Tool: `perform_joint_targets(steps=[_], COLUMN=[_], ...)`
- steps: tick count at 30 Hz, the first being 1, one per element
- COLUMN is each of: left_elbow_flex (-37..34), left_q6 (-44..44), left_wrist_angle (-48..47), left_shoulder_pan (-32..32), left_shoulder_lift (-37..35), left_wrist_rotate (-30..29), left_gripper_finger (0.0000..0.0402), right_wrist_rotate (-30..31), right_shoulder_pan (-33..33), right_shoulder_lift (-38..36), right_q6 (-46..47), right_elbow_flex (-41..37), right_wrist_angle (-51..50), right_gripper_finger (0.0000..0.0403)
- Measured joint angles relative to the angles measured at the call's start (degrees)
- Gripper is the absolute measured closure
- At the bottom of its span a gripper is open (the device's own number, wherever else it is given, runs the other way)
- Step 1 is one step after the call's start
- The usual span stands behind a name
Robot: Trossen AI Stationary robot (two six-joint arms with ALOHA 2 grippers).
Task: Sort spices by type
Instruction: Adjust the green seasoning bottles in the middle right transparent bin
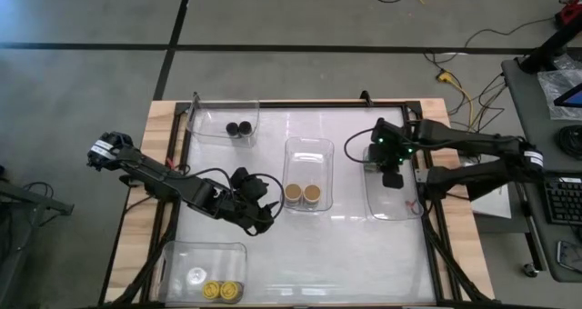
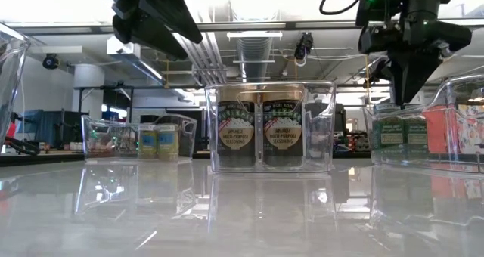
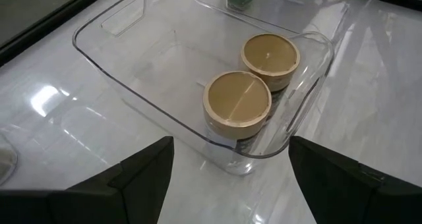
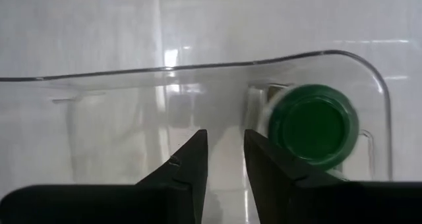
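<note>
Two tan-lidded jars (image 1: 303, 194) stand side by side at the near end of the middle clear bin (image 1: 309, 150); their lids (image 3: 237, 100) show in the left wrist view. My left gripper (image 1: 262, 211) hovers just left of that bin, fingers wide open and touching nothing. My right gripper (image 1: 393, 177) points down over the right bin (image 1: 377, 209), with only a narrow gap between its fingers (image 4: 264, 161). A green-lidded jar (image 4: 313, 125) stands in that bin beside the fingers. In the low view, green-labelled jars (image 2: 402, 132) show under the right gripper (image 2: 401, 91). Two black-lidded jars (image 1: 238, 128) stand in the far-left bin and two yellow-lidded jars (image 1: 221, 291) in the near-left bin.
Four clear bins sit on the glossy white table (image 1: 364, 254), one each at far left, near left, middle and right. A white round piece (image 1: 196, 275) lies beside the yellow lids. Open table surface lies near the front edge and between the bins. Cables run along the frame (image 1: 435, 245).
</note>
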Motion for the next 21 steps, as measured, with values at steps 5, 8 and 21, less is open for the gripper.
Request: perform_joint_targets(steps=[5, 8, 21], left_elbow_flex=[1.44, 2.63, 7.75], left_q6=[0.01, 0.04, 2.52], left_wrist_angle=[-0.90, -3.33, -7.48], left_shoulder_pan=[-0.01, -0.02, -0.02], left_shoulder_lift=[0.00, 0.00, 0.00], left_wrist_rotate=[0.25, 0.35, 0.46], left_gripper_finger=[0.0119, 0.0119, 0.0119], right_wrist_rotate=[1.63, 1.64, 4.54], right_shoulder_pan=[-0.02, -0.02, -0.02], right_shoulder_lift=[0.93, 1.06, 1.06], right_q6=[-0.16, -0.16, -0.18], right_elbow_flex=[0.00, 0.00, -0.02], right_wrist_angle=[-0.02, -0.02, -0.31], right_gripper_finger=[0.0319, 0.0318, 0.0301])
